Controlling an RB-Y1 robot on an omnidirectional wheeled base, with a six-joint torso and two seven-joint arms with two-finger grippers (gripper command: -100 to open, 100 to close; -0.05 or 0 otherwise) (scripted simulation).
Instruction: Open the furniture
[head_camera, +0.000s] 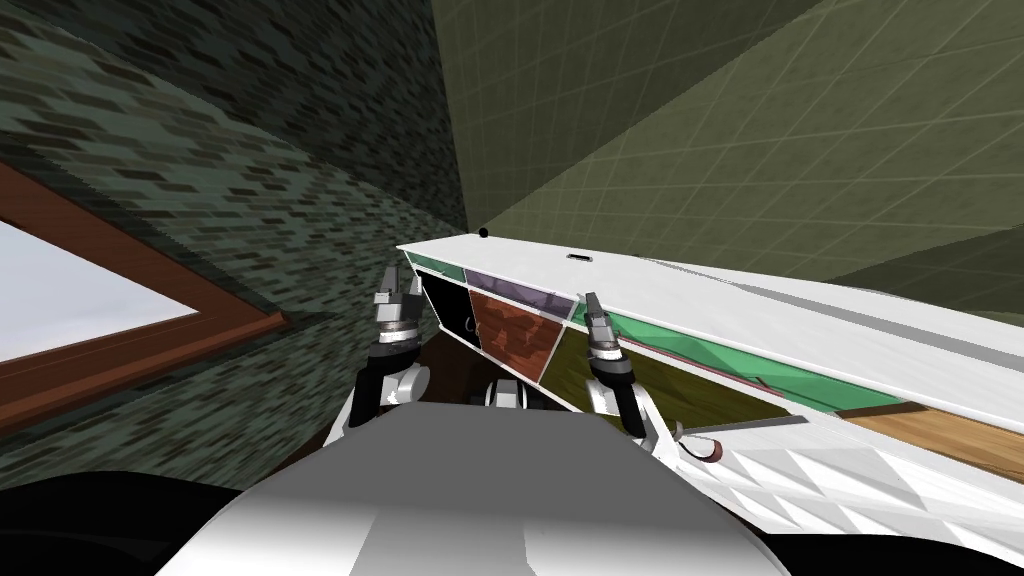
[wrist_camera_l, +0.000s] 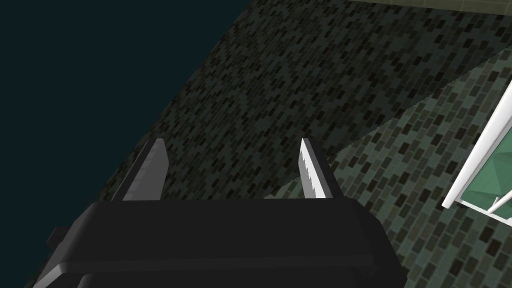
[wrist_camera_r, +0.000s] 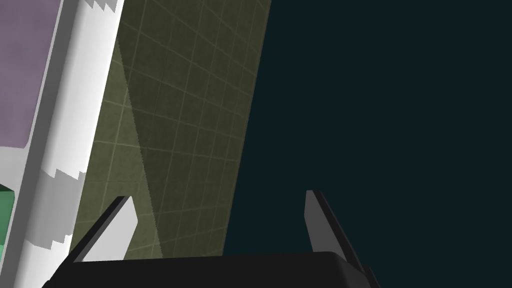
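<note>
Plainly, your left jaws stood apart and empty beside the left end of the long white cabinet with coloured front panels (head_camera: 700, 300), clear of it and facing the dark tiled wall (wrist_camera_l: 300, 75). Your right jaws, also apart, hung before the cabinet's front near its purple and green panels, gripping nothing. Handles showed on the cabinet's front, so you would have done best to reach one first, then clamp squarely and pull gently.

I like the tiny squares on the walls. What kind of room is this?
Probably a bathroom or kitchen: tiled walls, a long white-topped cabinet with coloured panels, and a brown-framed window.
</note>
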